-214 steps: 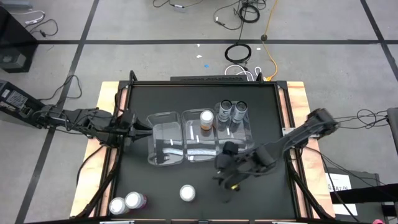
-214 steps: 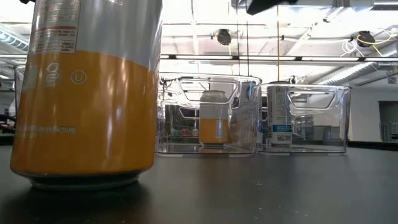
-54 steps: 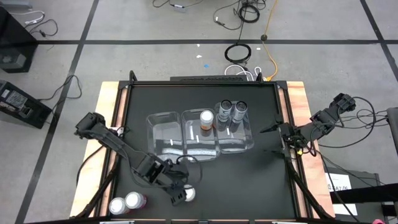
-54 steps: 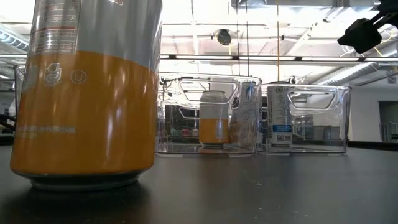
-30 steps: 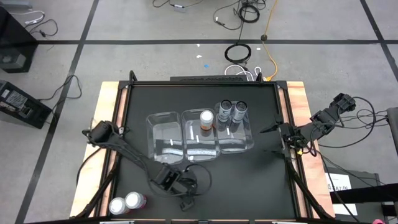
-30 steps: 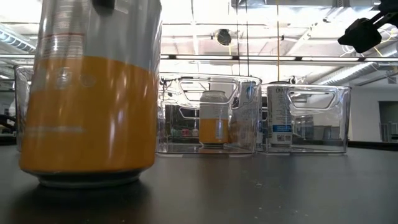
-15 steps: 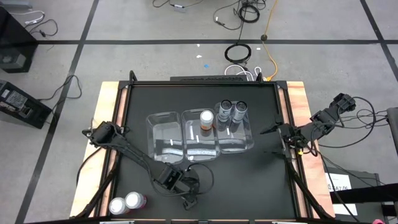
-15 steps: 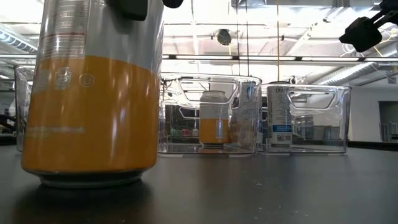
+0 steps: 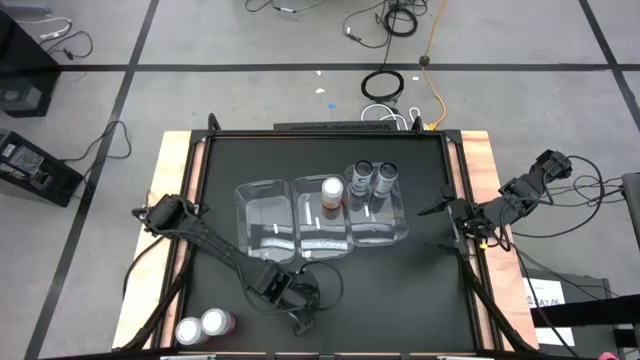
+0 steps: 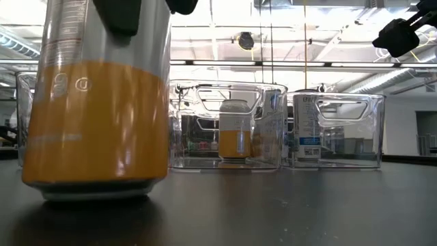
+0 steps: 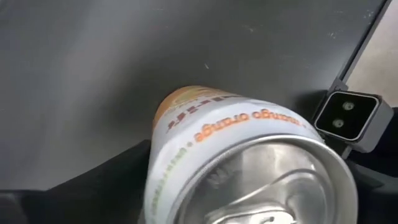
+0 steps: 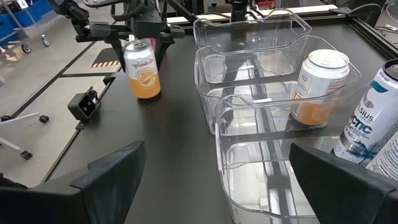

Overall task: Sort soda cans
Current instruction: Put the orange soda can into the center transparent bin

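An orange soda can (image 10: pixel 95 116) stands upright on its base near the table's front edge. My left gripper (image 9: pixel 300 318) reaches down over it, one finger on the can's near side and one on its far side (image 12: pixel 140 34). Two pink cans (image 9: pixel 203 325) stand at the front left corner. Another orange can (image 9: pixel 332 192) stands in the middle clear bin, and two grey cans (image 9: pixel 375 176) in the right bin. My right gripper (image 9: pixel 437 227) waits open at the table's right edge. My left gripper straddles the orange can's silver upper part (image 12: pixel 138 48), coming from above at a slant. Its near finger (image 10: pixel 119 17) lies over the front of the can's wall. Whether both fingers touch the can, I cannot tell. The can stands upright on the table.
Three clear plastic bins (image 9: pixel 268 225) stand side by side at the table's middle; the left one holds nothing. The low camera (image 12: pixel 84 104) sits at the front edge beside the orange can. Bare black tabletop lies between the can and the bins.
My left gripper has moved across and down over the orange can. In the low view its near finger has come down into view over the can's upper front, and the can has shifted a little away from the low camera, still upright on the table.
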Tool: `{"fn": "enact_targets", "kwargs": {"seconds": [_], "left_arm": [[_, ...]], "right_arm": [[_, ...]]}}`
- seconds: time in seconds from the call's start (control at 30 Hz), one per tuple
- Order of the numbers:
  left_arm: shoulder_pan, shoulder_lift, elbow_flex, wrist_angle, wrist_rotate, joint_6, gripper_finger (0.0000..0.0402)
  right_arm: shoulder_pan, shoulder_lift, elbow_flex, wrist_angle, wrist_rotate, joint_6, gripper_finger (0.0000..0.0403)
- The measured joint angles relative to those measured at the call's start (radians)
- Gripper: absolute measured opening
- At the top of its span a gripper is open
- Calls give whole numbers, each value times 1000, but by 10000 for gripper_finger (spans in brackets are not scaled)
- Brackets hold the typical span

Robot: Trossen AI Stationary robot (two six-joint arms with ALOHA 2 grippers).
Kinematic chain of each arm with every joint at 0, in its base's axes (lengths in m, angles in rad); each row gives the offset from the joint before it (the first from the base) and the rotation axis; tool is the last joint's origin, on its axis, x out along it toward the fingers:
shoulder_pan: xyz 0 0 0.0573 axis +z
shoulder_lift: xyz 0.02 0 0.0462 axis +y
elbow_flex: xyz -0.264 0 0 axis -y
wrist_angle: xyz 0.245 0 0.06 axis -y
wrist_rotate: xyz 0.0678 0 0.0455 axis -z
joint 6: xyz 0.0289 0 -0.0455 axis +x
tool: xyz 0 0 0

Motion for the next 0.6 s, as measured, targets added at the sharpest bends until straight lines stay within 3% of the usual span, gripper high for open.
{"fn": "enact_targets", "kwargs": {"seconds": [0.13, 0.6], "left_arm": [[5, 0, 0, -5, 1, -1, 325], [46, -22, 60, 3, 106, -17, 322]], "right_arm": [[0, 0, 0, 0, 0, 0, 389], [0, 0, 0, -1, 0, 0, 389]]}}
